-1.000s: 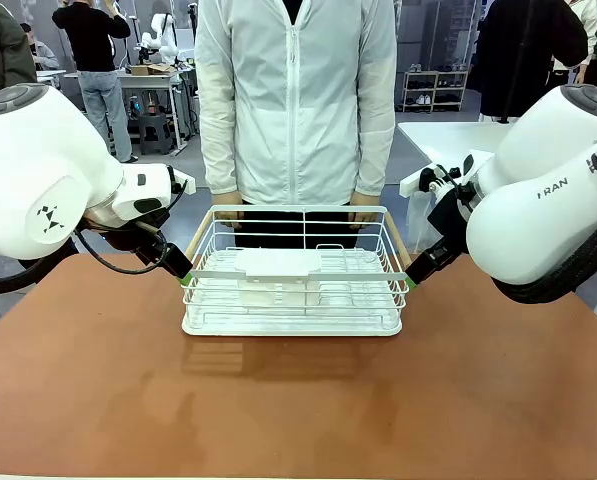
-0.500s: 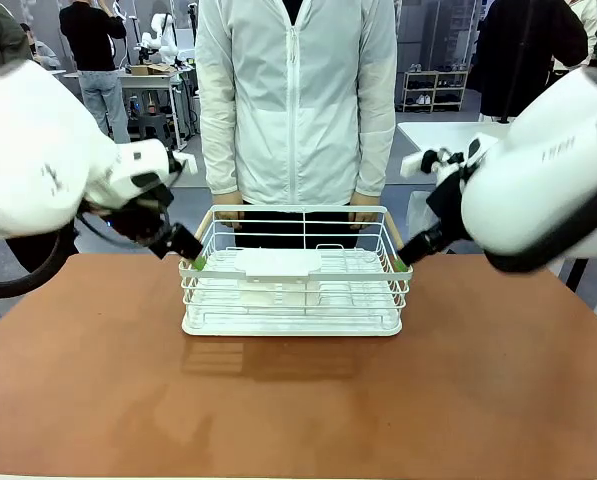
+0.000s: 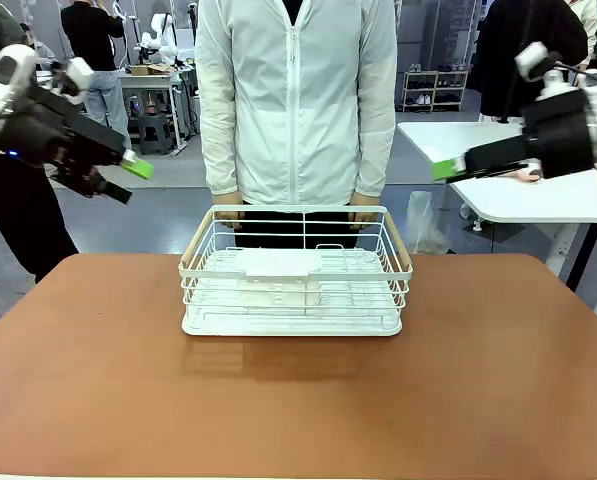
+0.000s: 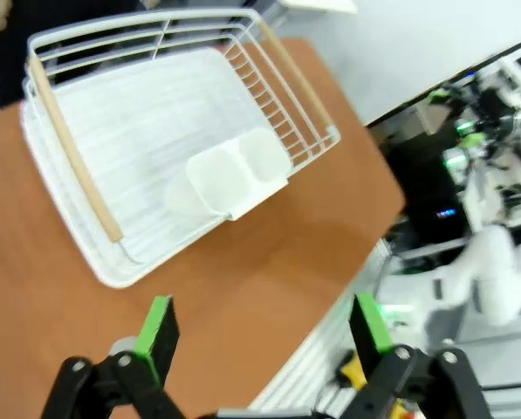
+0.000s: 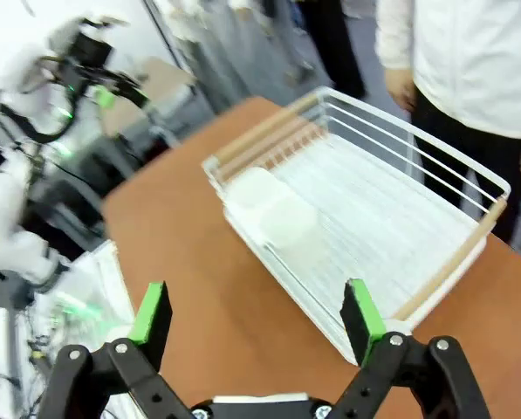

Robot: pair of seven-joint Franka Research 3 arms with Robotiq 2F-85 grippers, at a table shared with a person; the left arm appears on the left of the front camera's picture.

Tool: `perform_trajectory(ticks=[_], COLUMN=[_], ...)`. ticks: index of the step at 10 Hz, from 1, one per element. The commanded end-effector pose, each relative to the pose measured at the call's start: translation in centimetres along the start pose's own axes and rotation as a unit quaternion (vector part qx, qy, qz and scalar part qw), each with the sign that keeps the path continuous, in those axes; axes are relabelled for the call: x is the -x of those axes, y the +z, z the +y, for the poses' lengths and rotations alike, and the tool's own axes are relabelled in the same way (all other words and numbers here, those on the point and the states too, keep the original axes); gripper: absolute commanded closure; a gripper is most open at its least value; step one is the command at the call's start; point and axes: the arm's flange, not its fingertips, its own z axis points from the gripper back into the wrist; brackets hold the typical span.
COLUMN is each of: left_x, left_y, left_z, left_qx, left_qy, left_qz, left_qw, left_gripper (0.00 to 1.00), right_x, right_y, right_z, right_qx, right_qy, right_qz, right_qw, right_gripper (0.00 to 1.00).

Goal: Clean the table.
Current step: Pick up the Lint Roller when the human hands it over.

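The left tool (image 3: pixel 131 181) hangs in the air at the far left, its black fingers with green pads spread wide and holding nothing. Below and to its right lies the worktop (image 3: pixel 298 400), a broad, matte, reddish-brown slab with rounded corners. A white wire basket (image 3: pixel 296 290) stands at the middle of its far side. The basket is rectangular, with a pale wooden handle (image 3: pixel 198 238) along each short side and a smooth white plastic holder (image 3: pixel 278 263) hung on its near rim. A person in a thin white jacket (image 3: pixel 296 100) rests both hands (image 3: pixel 228 212) at the far rim. The right tool (image 3: pixel 448 168) hangs high at the right before a white table (image 3: pixel 518 195), equally wide open and empty. A second ago both tools sat at the basket's near corners — now they are lifted away, while the basket stays put.
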Motion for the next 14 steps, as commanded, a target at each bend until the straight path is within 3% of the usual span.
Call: perform_trajectory(ticks=[1,3,5,6,8,9,14], left_x=[1.1,3.0,4.9,5.9,7.2,7.5,8.0], left_y=[4.2,11.0,15.2,16.7,18.7,19.8,23.5], left_z=[2.3,5.0,6.9,7.9,10.6,11.5,11.8], left_qx=[0.077,0.096,0.079,0.079,0.072,0.076,0.089], left_qy=[0.029,0.057,0.003,-0.016,0.021,0.036,0.029], left_qz=[-0.014,-0.052,-0.097,-0.107,-0.100,-0.112,-0.128], left_qw=[0.997,0.992,0.992,0.991,0.992,0.990,0.987], left_gripper=[0.00,0.00,0.00,0.00,0.00,0.00,0.00], right_x=[7.6,10.1,11.1,11.4,12.2,12.9,17.3], right_y=[4.2,8.3,11.3,12.7,16.6,18.4,23.1], right_z=[2.1,2.6,2.5,2.0,1.6,1.7,2.0], right_qx=[-0.044,-0.046,-0.052,-0.062,-0.109,-0.123,-0.109], right_qy=[-0.032,-0.089,-0.168,-0.213,-0.281,-0.302,-0.319], right_qz=[-0.032,-0.068,-0.077,-0.050,-0.006,0.009,-0.013], right_qw=[0.998,0.993,0.981,0.974,0.953,0.945,0.941], right_gripper=[0.00,0.00,0.00,0.00,0.00,0.00,0.00])
